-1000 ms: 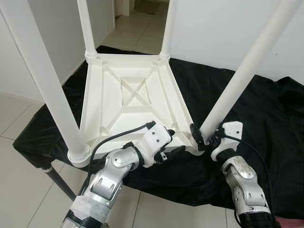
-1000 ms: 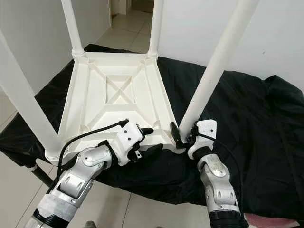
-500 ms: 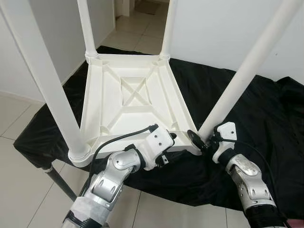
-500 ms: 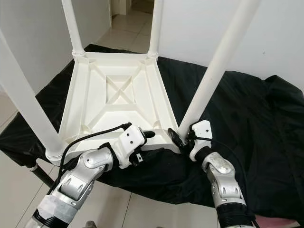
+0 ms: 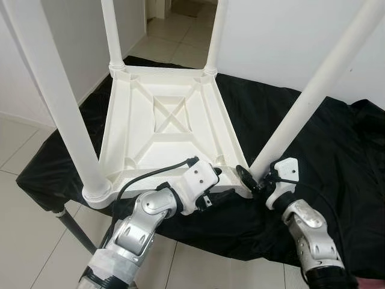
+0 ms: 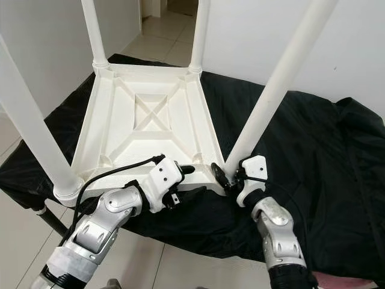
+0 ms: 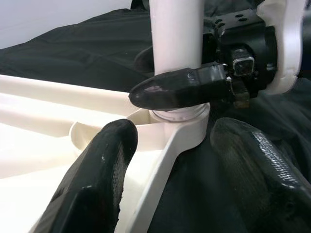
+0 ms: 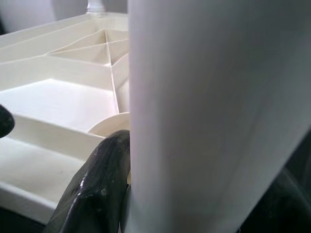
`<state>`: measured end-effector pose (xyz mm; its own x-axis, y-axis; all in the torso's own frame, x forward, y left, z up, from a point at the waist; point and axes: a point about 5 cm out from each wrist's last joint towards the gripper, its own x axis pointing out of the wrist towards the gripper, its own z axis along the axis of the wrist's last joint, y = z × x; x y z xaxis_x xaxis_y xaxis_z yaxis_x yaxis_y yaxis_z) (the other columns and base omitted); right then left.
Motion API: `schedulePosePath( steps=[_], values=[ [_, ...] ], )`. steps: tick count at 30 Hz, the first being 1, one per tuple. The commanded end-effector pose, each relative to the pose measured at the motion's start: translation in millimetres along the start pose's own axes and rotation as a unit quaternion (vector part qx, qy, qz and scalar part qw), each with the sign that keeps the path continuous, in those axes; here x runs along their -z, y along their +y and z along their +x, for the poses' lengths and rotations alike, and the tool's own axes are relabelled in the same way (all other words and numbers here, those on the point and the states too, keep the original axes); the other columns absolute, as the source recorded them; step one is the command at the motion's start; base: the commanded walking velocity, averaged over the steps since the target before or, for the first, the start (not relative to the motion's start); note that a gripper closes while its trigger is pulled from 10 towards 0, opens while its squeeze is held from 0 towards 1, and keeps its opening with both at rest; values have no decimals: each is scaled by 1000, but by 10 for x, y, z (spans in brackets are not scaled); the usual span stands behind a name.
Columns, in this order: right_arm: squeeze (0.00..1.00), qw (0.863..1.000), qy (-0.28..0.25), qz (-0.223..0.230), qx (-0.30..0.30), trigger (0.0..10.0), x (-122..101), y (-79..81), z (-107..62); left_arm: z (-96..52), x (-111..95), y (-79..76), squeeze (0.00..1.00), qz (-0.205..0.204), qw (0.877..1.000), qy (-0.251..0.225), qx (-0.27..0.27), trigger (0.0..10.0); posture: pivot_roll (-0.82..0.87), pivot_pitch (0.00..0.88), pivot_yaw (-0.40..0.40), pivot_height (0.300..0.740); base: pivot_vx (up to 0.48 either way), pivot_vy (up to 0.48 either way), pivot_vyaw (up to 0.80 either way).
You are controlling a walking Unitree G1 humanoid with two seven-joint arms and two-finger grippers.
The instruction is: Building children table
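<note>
R gripper (image 6: 231, 178), clamped on the near-right leg (image 5: 313, 96) at its socket, has rolled its wrist since a sec ago, prob. screwing it into the upturned tabletop (image 5: 162, 129) on the black cloth (image 5: 337, 150); L gripper (image 5: 219, 180), fingers apart, straddles the near edge.

Table (image 5: 168, 129) (upturned) on cloth (image 5: 337, 156)
</note>
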<state>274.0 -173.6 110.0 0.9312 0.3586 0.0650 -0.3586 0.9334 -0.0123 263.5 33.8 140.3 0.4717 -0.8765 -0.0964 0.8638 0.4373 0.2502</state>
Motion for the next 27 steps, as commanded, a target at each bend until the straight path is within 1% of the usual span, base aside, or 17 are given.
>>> schedulePosePath(
  steps=[1,2,3,4,5,6,7,9,10,11,12,14,18,20,23,26,27],
  values=[
    [0,999,-18,33,34,10000,-39,-50,-14,23,12,4,0,-1,1000,5,-4,10000,-40,0,-73,740,0,0,0],
    [0,998,-16,29,59,10000,-30,-43,-20,22,9,16,0,-2,1000,5,-5,10000,-43,0,-67,740,0,0,0],
    [0,998,-16,29,59,10000,-30,-43,-20,22,9,16,0,-2,1000,5,-5,10000,-43,0,-67,740,0,0,0],
    [0,995,-2,24,95,10000,9,-38,-26,22,6,29,0,-3,1000,4,-5,10000,-47,0,-66,740,0,0,0],
    [0,995,-2,24,95,10000,9,-38,-26,22,6,29,0,-3,1000,4,-5,10000,-47,0,-66,740,0,0,0],
    [0,989,11,29,148,10000,56,-59,-37,29,6,37,0,-2,1000,4,-4,10000,-56,0,-61,740,0,0,0],
    [0,989,11,29,148,10000,56,-59,-37,29,6,37,0,-2,1000,4,-4,10000,-56,0,-61,740,0,0,0],
    [0,969,29,36,241,10000,118,-101,-73,47,1,40,0,-3,1000,2,-2,10000,-65,0,-56,740,0,0,0],
    [0,969,29,36,241,10000,118,-101,-73,47,1,40,0,-3,1000,2,-2,10000,-65,0,-56,740,0,0,0],
    [0,961,33,42,272,10000,131,-98,-91,54,-4,31,0,-4,1000,1,0,10000,-75,0,-52,740,0,0,0],
    [0,961,33,42,272,10000,131,-98,-91,54,-4,31,0,-4,1000,1,0,10000,-75,0,-52,740,0,0,0],
    [0,943,35,54,328,10000,149,-66,-126,64,3,18,0,-4,1000,1,4,10000,-82,0,-52,740,0,0,0],
    [0,938,30,55,340,10000,126,19,-115,67,5,15,0,-5,1000,1,6,10000,-89,0,-51,740,0,0,0],
    [0,943,26,51,327,10000,96,124,-77,67,12,15,0,-6,1000,1,7,10000,-95,0,-54,740,0,0,0],
    [0,946,26,48,321,10000,89,152,-63,68,15,17,0,-6,1000,1,7,10000,-95,0,-54,740,0,0,0],
    [0,954,17,47,295,10000,60,200,-44,103,4,19,0,-8,1000,-2,7,10000,-115,0,-59,740,0,0,0],
    [0,954,17,47,295,10000,60,200,-44,103,4,19,0,-8,1000,-2,7,10000,-115,0,-59,740,0,0,0]
  ],
)
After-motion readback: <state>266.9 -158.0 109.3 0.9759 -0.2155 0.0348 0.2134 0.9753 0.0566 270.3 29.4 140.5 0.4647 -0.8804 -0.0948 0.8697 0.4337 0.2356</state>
